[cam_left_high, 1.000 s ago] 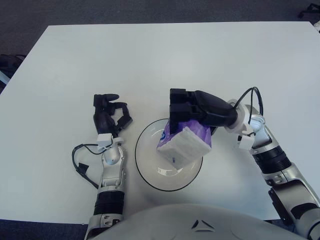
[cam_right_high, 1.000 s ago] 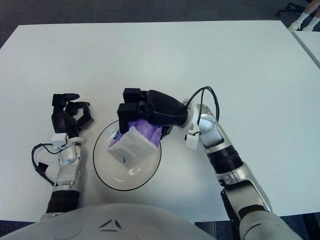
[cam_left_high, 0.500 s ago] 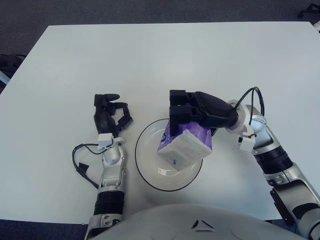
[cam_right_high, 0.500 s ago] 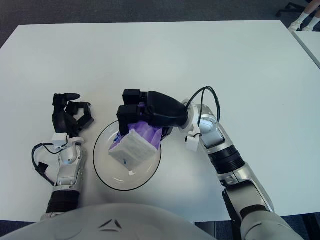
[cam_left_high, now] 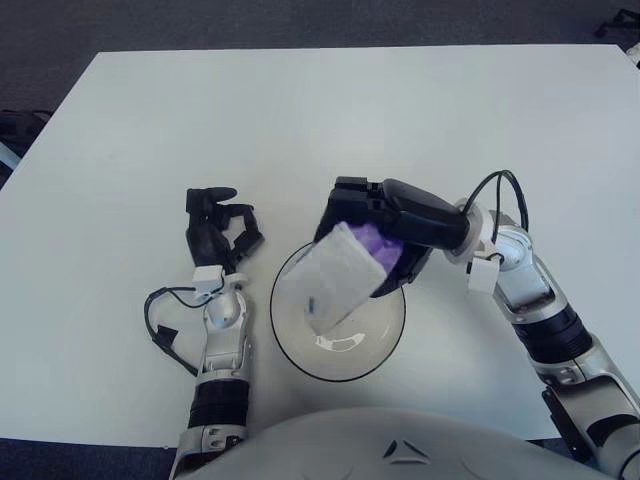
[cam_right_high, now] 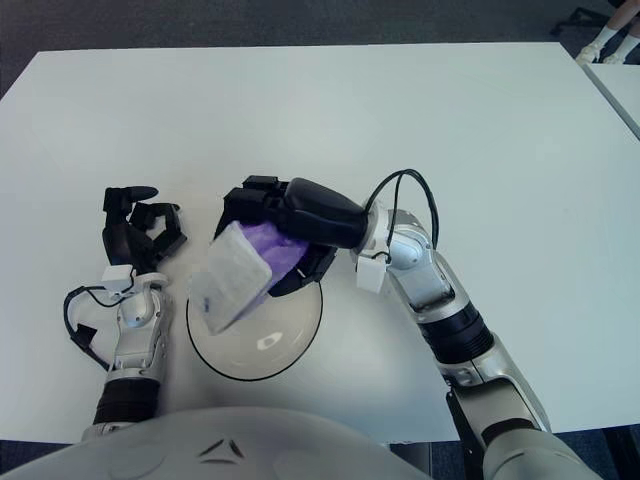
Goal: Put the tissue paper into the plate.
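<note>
The tissue pack is white and purple. It is tilted, with its white face turned up and to the left. It is over the plate, on the back left part of it. I cannot tell if its low end touches the plate.

The right hand holds the pack. Its black fingers are curled over the purple top end of the pack and grip it. The hand is above the far rim of the plate. Its arm comes in from the right side, with a black cable looping over the wrist.

The plate is round and clear with a dark rim. It sits on the white table, close to the robot.

The left hand is just left of the plate, apart from it. Its black fingers are curled in and hold nothing. A black cable loops beside its wrist
</note>
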You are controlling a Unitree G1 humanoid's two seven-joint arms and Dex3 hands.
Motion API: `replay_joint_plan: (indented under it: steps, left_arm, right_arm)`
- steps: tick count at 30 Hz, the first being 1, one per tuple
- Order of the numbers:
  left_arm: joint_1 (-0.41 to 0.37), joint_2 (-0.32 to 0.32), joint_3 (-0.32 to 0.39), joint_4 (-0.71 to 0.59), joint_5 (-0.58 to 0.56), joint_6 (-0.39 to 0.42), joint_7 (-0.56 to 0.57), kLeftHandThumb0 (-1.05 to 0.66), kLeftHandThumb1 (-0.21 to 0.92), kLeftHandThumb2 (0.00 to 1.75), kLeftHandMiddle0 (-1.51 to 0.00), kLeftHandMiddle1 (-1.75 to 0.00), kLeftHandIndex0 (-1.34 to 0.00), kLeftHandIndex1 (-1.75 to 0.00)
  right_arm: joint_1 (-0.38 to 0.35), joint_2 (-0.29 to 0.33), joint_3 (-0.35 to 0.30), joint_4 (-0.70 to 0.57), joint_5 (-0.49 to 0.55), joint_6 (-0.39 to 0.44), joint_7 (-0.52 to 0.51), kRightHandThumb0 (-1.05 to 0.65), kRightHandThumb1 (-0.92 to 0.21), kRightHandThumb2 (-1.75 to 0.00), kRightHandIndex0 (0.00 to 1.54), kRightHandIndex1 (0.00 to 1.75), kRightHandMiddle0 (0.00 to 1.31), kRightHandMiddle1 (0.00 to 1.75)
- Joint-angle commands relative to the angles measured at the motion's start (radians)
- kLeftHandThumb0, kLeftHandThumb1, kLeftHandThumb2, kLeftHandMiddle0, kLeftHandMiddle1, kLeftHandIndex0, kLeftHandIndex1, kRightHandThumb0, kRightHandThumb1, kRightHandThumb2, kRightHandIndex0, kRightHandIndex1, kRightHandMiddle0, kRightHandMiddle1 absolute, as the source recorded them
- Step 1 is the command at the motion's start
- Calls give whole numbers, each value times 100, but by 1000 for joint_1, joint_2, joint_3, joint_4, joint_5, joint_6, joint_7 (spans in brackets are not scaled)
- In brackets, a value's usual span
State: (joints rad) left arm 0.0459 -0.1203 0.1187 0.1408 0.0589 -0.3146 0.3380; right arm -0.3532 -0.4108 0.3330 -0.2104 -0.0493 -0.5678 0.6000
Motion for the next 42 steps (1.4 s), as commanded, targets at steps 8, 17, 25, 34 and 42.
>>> replay_joint_plan:
  steps: [8,17,25,34,42]
  left_arm:
    - [56,-5,14,149,-19,33,-9,0,68,76,-51,-139,-25,-175]
    - [53,-8,16,150,-17,31,-5,0,73,69,-50,-137,-22,-175]
    - [63,-12,12,129,-3,39,9,0,74,69,-49,-138,-21,-175]
    - [88,-22,-7,67,31,68,31,0,71,73,-50,-141,-21,-175]
    - [94,-19,-11,51,29,78,22,0,67,78,-52,-139,-25,-175]
  right_arm:
    - [25,-2,-15,-24,87,65,29,-90,-92,-100,0,0,0,2]
    - [12,-22,-21,-24,65,55,60,-101,-92,-94,0,0,0,0]
    - [-13,-33,-32,0,31,27,70,-103,-92,-95,0,0,0,0]
    - [-37,-61,-46,0,58,28,107,-104,-92,-93,0,0,0,0]
    - [-28,-57,-73,-9,65,22,95,-104,-92,-94,0,0,0,0]
